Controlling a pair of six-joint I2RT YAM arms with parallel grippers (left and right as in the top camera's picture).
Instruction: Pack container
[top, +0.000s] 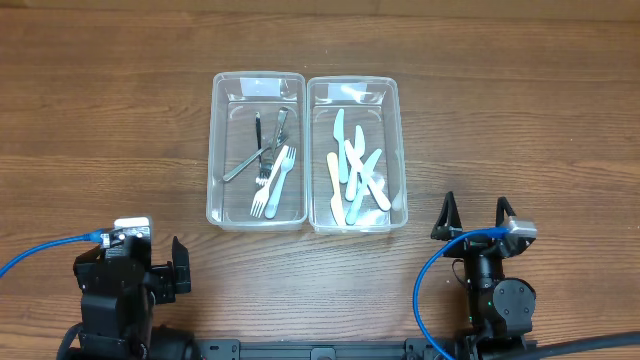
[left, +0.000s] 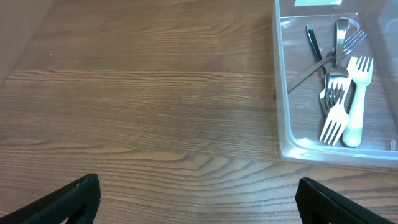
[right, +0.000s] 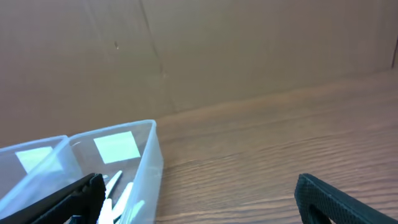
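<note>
Two clear plastic containers stand side by side on the wooden table. The left container (top: 215, 150) holds several forks (top: 272, 170), white plastic and metal; it also shows in the left wrist view (left: 281, 93) with its forks (left: 341, 93). The right container (top: 400, 150) holds several white plastic knives (top: 355, 170); its corner shows in the right wrist view (right: 149, 155). My left gripper (left: 199, 199) is open and empty near the front left edge. My right gripper (top: 475, 218) is open and empty, front right of the knife container.
Bare wooden tabletop surrounds both containers. Blue cables run from each gripper's wrist. A brown wall shows behind the table in the right wrist view.
</note>
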